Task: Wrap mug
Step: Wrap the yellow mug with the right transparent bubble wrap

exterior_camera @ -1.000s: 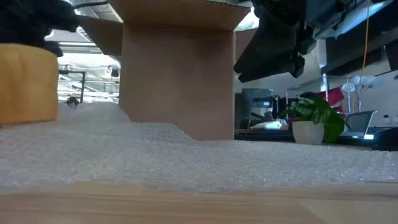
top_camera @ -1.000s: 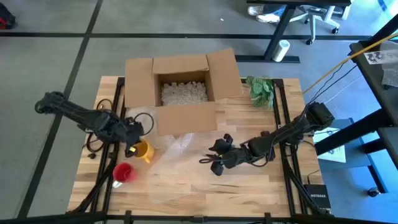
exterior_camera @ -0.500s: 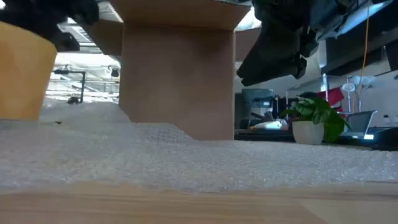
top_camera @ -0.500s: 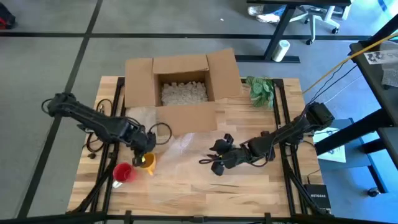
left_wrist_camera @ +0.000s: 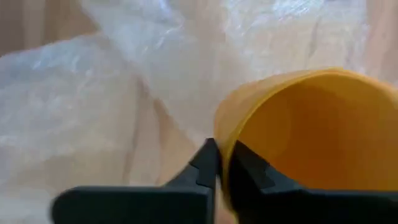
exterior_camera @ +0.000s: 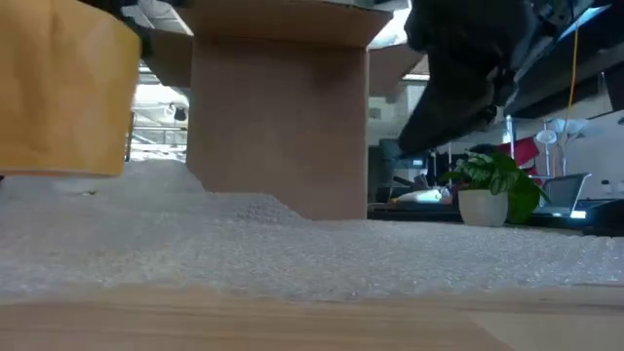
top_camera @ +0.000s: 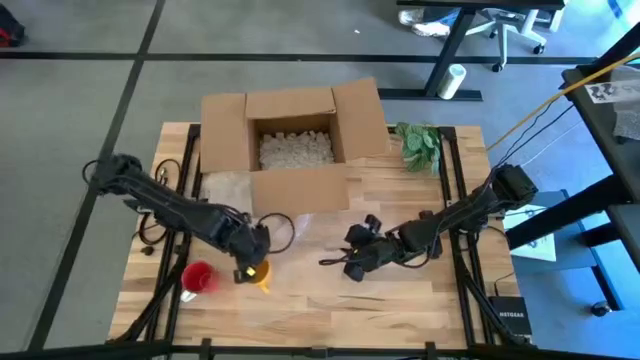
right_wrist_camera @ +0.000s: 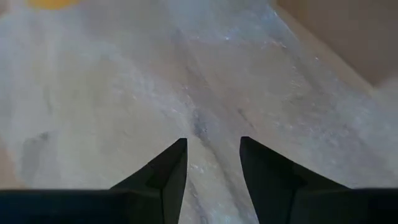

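A yellow mug [top_camera: 260,274] hangs low over the near left part of a clear bubble-wrap sheet [top_camera: 305,240], and my left gripper [top_camera: 248,264] is shut on it. In the low view the mug [exterior_camera: 60,90] looms at the left, slightly tilted, its base just above the wrap [exterior_camera: 312,253]. My right gripper [top_camera: 338,263] hovers open over the wrap's right part, fingers apart [right_wrist_camera: 211,143], nothing between them. My left gripper [left_wrist_camera: 225,149] pinches the yellow mug's wall at its rim [left_wrist_camera: 225,127], one finger [left_wrist_camera: 249,171] inside the mug and one finger [left_wrist_camera: 202,168] outside. The mug's mouth faces the wrist camera. The mug looks lifted just clear of the bubble wrap, slightly tilted.
A red mug [top_camera: 197,277] sits near the table's left front. An open cardboard box [top_camera: 292,140] with packing peanuts stands at the back, its front wall [exterior_camera: 281,127] close behind the wrap. A potted plant [top_camera: 418,145] is at the back right. Cables [top_camera: 165,215] lie at the left.
My left gripper has carried the yellow mug from beside the box toward the table's near edge and rightward, onto the near left of the bubble wrap, still shut on the rim. My right gripper has shifted slightly rightward.
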You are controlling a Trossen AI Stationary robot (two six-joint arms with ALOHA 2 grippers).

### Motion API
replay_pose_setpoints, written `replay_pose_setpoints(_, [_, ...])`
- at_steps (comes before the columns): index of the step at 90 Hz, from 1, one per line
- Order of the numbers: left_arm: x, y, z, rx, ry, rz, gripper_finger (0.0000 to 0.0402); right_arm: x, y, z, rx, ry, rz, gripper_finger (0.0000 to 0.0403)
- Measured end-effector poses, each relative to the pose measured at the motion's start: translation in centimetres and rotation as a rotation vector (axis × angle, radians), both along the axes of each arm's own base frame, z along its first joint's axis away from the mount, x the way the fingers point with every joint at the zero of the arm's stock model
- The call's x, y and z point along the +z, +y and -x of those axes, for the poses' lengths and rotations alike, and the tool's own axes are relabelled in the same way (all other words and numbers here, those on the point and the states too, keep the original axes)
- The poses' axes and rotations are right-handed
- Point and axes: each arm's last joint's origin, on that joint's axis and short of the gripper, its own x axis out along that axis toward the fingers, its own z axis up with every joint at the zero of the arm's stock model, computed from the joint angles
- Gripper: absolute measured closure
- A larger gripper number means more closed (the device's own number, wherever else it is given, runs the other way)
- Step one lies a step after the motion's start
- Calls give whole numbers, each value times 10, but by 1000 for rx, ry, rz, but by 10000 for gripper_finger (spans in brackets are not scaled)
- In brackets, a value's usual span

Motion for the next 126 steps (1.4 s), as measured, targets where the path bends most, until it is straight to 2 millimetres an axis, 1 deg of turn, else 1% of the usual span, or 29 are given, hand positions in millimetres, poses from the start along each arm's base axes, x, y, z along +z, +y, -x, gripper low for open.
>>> replay_pose_setpoints(8, [-1,-2,-17,-37,-30,-4,401,0,5,3,1,-4,17,268])
replay_pose_setpoints(18, [-2,2,-35,-55,-56,-12,401,-1,17,11,-28,-21,36,268])
replay_pose_setpoints(28, [-4,6,-50,-69,-88,-18,401,0,36,22,-48,-67,45,268])
replay_pose_setpoints(40, [-7,12,-65,-83,-140,-21,401,0,59,40,-80,-144,47,268])
replay_pose_setpoints(50, [-13,16,-72,-78,-146,-25,401,-14,72,62,-107,-192,3,272])
replay_pose_setpoints(60, [-16,22,-76,-67,-146,-28,401,-29,82,83,-118,-284,-85,292])
replay_pose_setpoints(68, [-17,28,-79,-51,-149,-26,401,-38,85,94,-113,-340,-118,312])
replay_pose_setpoints(81, [-17,40,-83,-22,-153,-12,401,-39,84,101,-120,-360,-140,335])
replay_pose_setpoints(91, [-13,50,-89,-10,-164,-9,401,-40,81,103,-115,-337,-107,340])
replay_pose_setpoints(99, [-8,55,-99,-10,-181,-12,401,-42,78,105,-113,-316,-78,340])
replay_pose_setpoints(104, [-7,59,-106,-16,-156,-23,401,-43,78,106,-112,-308,-64,340])
replay_pose_setpoints(118, [-21,68,-124,-30,-33,-53,401,-44,76,107,-100,-277,-38,340])
replay_pose_setpoints(126, [-28,72,-130,-22,12,-59,401,-45,76,108,-91,-261,-40,340])
